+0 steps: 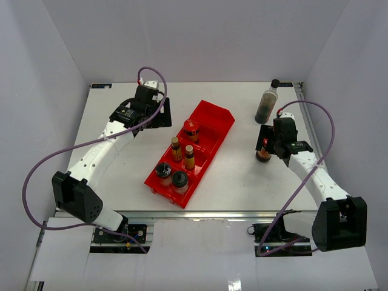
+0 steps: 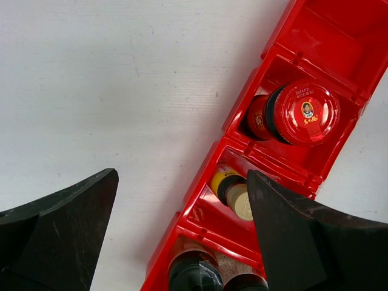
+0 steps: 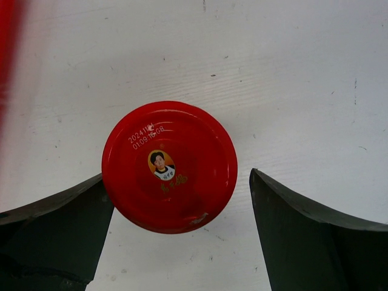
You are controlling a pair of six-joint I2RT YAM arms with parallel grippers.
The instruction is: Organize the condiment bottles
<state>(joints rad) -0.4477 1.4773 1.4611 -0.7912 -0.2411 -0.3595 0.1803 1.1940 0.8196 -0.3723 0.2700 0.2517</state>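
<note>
Right wrist view: right end effector (image 3: 176, 173) was open wide, w/ red-lidded jar (image 3: 170, 167) upright between its fingers (image 3: 54, 230) on the counter (image 3: 291, 73), gap at one side. Left end effector (image 2: 182, 171), also wide, hung over counter beside red bin (image 2: 327, 24), where second red-lidded jar (image 2: 303, 112) sat in one compartment.
</note>
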